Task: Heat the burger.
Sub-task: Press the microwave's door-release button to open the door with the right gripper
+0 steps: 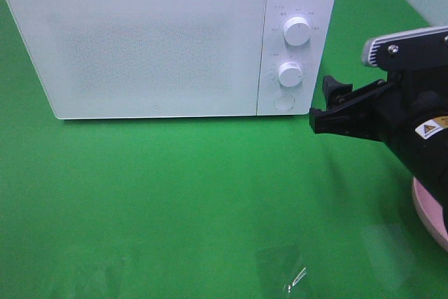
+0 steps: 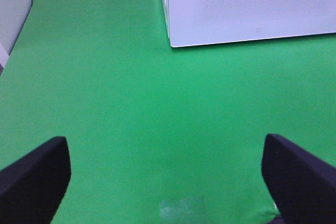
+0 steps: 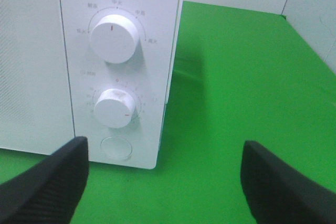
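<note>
The burger shows in none of the three views, so where it lies relative to either gripper cannot be told. The microwave (image 1: 140, 40) stands at the back of the green table (image 1: 175, 201) with its door shut (the frosted front lets nothing inside be made out). The right gripper (image 1: 323, 106) hangs just beside the microwave's right end, level with the lower knob (image 1: 290, 73) and the round button (image 1: 283, 101), apart from both. Its jaws stand wide, with nothing between them. Its wrist view looks straight at the control panel, where the upper knob (image 1: 297, 31) has its red mark pointing up. Under the right arm, at the right edge of the high view, a slice of a pink plate (image 1: 430, 211) shows; the arm covers the rest of it. The left gripper (image 2: 168, 182) appears only in its own wrist view. Its jaws are also spread wide and empty above bare green cloth, with the microwave's near left corner ahead.
</note>
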### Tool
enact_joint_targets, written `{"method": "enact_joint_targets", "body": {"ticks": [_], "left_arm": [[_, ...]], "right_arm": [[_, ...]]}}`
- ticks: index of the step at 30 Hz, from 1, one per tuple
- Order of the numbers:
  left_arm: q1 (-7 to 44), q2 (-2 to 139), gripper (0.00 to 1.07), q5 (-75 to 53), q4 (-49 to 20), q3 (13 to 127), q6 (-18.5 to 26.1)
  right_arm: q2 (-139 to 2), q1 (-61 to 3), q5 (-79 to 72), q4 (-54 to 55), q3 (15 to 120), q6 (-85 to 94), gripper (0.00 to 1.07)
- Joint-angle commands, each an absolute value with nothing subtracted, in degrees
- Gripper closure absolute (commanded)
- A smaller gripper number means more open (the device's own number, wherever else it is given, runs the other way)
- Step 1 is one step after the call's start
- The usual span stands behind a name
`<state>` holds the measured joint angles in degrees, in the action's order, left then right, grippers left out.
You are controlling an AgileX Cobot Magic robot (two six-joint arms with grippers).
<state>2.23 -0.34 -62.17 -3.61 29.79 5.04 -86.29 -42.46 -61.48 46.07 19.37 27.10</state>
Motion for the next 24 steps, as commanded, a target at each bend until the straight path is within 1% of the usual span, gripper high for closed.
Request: {"method": "enact_joint_targets", "body": {"ticks": [1,6,11,14,15,16,17,18,19,20,21,22,23,24], "left_arm": [[2.46,-1.66,0.16,-61.31,-3.55,29.68,5.16],[2.46,-1.66,0.16,-61.31,-3.55,29.68,5.16],[2.46,-1.66,0.16,-61.31,-3.55,29.68,5.16],[2.46,-1.66,0.16,-61.31,-3.55,29.68,5.16],[2.46,-1.66,0.16,-61.31,-3.55,29.68,5.16],[2.46,-1.66,0.16,-61.31,-3.55,29.68,5.16],[2.46,-1.66,0.16,-61.31,-3.5,29.68,5.16],[2.46,-1.66,0.16,-61.31,-3.5,29.68,5.16],[2.46,-1.66,0.16,-61.31,-3.5,29.68,5.16],[2.46,-1.66,0.16,-61.31,-3.5,29.68,5.16],[2.46,-1.66,0.16,-61.31,-3.5,29.68,5.16],[2.46,-1.66,0.16,-61.31,-3.5,29.68,5.16],[2.46,-1.66,0.16,-61.31,-3.5,29.68,5.16],[2.46,-1.66,0.16,-61.31,-3.5,29.68,5.16]], "right_arm": [[-89.21,-46.29,-63.6,49.96,19.48,27.96,0.32],[-92.36,-48.99,-63.77,51.57,20.97,27.9,0.32],[-93.51,-48.99,-63.77,51.57,22.17,26.99,0.32],[-93.51,-48.99,-64.34,51.57,22.29,21.94,0.33],[-93.51,-48.99,-64.34,51.57,22.29,19.6,0.35],[-93.51,-48.99,-64.34,51.57,22.29,19.6,0.35],[-93.51,-48.99,-64.34,51.57,22.29,14.38,0.38],[-93.51,-48.99,-64.34,51.57,22.29,14.38,0.38],[-93.51,-48.99,-64.34,51.57,22.29,7.39,0.44],[-93.51,-48.99,-64.34,51.57,22.29,7.39,0.44],[-93.51,-48.99,-64.34,51.57,22.29,0.63,0.49],[-93.51,-48.99,-64.34,51.57,22.29,0.63,0.49],[-93.51,-48.99,-64.29,51.57,22.29,-6.3,0.56],[-93.51,-48.99,-64.29,51.57,22.29,-6.3,0.56]]}}
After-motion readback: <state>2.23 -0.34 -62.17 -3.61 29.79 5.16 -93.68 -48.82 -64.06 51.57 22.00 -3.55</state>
